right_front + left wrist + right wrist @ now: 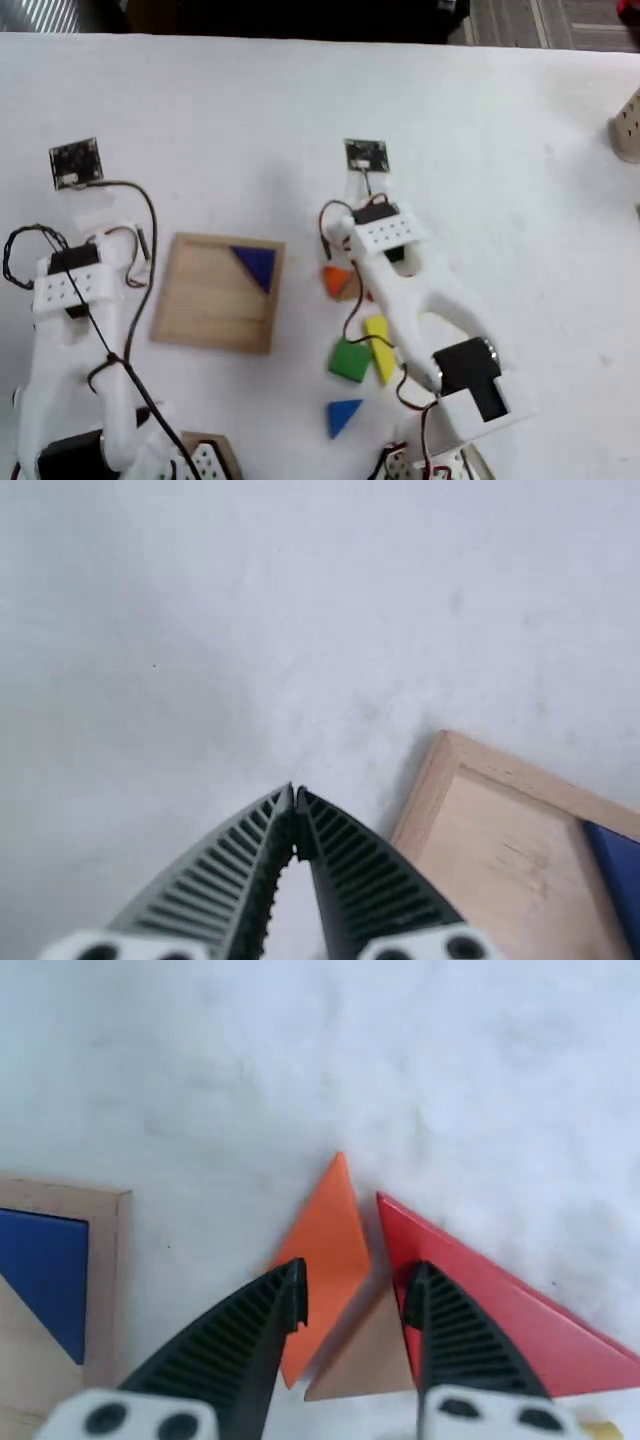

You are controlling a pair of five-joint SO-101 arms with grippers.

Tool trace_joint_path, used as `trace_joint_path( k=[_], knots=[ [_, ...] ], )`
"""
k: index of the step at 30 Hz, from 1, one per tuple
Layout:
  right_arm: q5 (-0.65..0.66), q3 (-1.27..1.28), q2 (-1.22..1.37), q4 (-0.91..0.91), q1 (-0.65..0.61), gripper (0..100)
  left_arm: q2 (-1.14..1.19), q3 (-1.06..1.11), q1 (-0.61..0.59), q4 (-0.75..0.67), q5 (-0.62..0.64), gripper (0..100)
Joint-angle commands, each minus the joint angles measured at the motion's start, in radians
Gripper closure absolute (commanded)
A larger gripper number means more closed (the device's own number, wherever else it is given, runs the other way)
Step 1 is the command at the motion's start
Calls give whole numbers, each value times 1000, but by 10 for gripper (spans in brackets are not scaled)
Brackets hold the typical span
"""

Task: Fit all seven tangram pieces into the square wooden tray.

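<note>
The square wooden tray (205, 300) lies between the arms and holds a dark blue triangle (256, 265) in its far right corner. My left gripper (295, 798) is shut and empty, low over the table just outside the tray's corner (445, 745). My right gripper (357, 1285) is open above an orange parallelogram (325, 1260) and a red triangle (480, 1295), with a tan triangle (365, 1365) between them. The orange parallelogram (334, 280) peeks out beside the right arm. Nearer the front lie a green square (349, 360), a yellow triangle (379, 350) and a small blue triangle (342, 415).
A pale perforated object (627, 125) stands at the table's right edge. A wooden block (222, 448) sits by the left arm's base. Loose cables (120, 330) hang over the left arm. Bare white table spreads across the back.
</note>
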Motion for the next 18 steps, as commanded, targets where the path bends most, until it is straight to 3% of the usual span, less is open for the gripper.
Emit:
trace_joint_path(
  k=[1, 10, 18],
  knots=[
    [-11, -46, -7, -27, -36, 785, -38, -6, 30, -28, -12, 974],
    [-60, -54, 18, -96, -108, 765, -36, -5, 33, -28, -14, 973],
    [-66, -198, 173, -10, -97, 766, -35, -5, 33, -28, -63, 973]
  ],
)
